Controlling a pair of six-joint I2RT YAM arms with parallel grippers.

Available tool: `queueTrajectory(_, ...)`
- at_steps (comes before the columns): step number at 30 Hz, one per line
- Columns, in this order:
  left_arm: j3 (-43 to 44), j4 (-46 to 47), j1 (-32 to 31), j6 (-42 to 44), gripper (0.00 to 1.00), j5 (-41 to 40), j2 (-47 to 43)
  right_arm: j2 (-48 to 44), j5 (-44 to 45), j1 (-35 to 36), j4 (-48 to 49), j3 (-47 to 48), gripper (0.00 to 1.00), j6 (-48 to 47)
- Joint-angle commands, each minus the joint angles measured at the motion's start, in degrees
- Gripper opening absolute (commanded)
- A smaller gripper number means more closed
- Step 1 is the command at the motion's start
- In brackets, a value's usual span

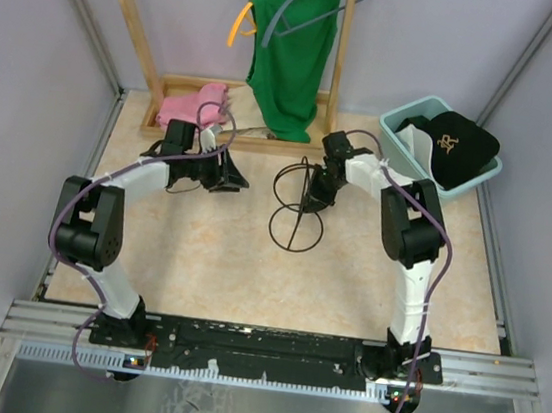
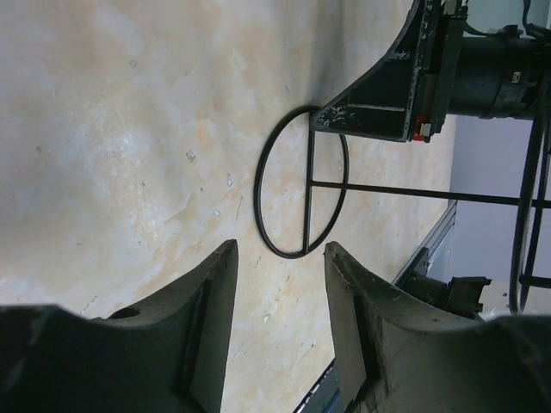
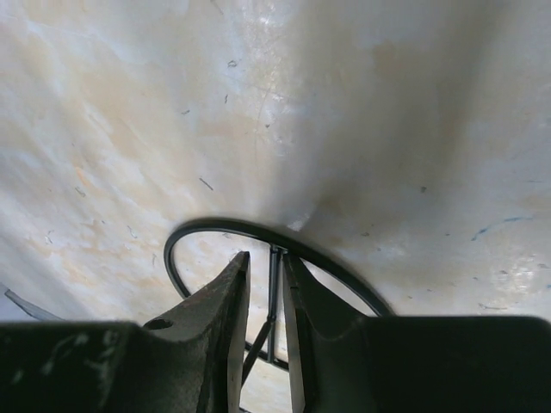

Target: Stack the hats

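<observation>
Our right gripper stands at the black wire stand. Its jaws are a narrow gap apart, and one thin upright rod of the stand shows in that gap with pale tabletop visible on either side of it; we cannot tell whether a finger touches the wire. Our left gripper hangs low over the table, jaws moderately wide and empty, pointing toward the stand from its left. Of the hats, we can make out only one for certain: a black cap with a gold emblem, lying on top in the light blue bin at the far right of the table, well apart from both grippers. A darker piece shows beside it in the bin, and we cannot tell what it is. The stand sits near the middle of the table, between the two arms. Along the far edge a pink cloth lies at the foot of a wooden rack, and a green shirt hangs there with an orange hanger at its shoulder.
</observation>
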Motion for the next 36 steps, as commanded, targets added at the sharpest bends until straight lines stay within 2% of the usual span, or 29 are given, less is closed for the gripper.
queueTrajectory(1,-0.32,7.16,1.75,-2.7,0.51,2.62,0.59,-3.19,2.85,-2.81,1.5,-0.85,0.24,-2.19)
queueTrajectory(12,3.24,14.4,4.92,-5.26,0.6,8.12,4.71,-9.11,-2.53,-5.99,-1.93,-0.31,0.31,-4.36)
queueTrajectory(19,4.35,16.62,6.7,-5.15,0.66,7.99,4.8,-10.97,-0.24,-12.04,-1.53,-1.53,0.33,-5.02)
queueTrajectory(24,7.44,16.78,7.36,-4.27,0.69,7.78,2.02,-11.22,3.97,-13.36,-10.7,11.62,0.33,-9.42)
queueTrajectory(27,7.88,20.16,7.41,-4.97,0.72,6.58,-0.75,-11.87,9.49,-13.54,-16.29,20.3,0.35,-11.22)
queueTrajectory(30,7.47,25.05,7.48,-4.85,0.79,5.8,-3.58,-11.07,14.98,-14.82,-21.15,31.49,0.47,-12.84)
queueTrajectory(32,5.71,32.37,7.74,-6.32,0.85,6.4,-5.18,-9.88,17.61,-15.97,-23.25,37.68,0.51,-14.39)
queueTrajectory(33,4.85,34.6,7.9,-7.55,0.89,6.23,-6.0,-8.79,18.33,-16.55,-24.33,40.48,0.56,-14.96)
queueTrajectory(36,3.58,39.44,9.05,-10.74,0.95,7.99,-6.16,-5.57,22.52,-18.57,-28.39,48.45,0.63,-17.29)
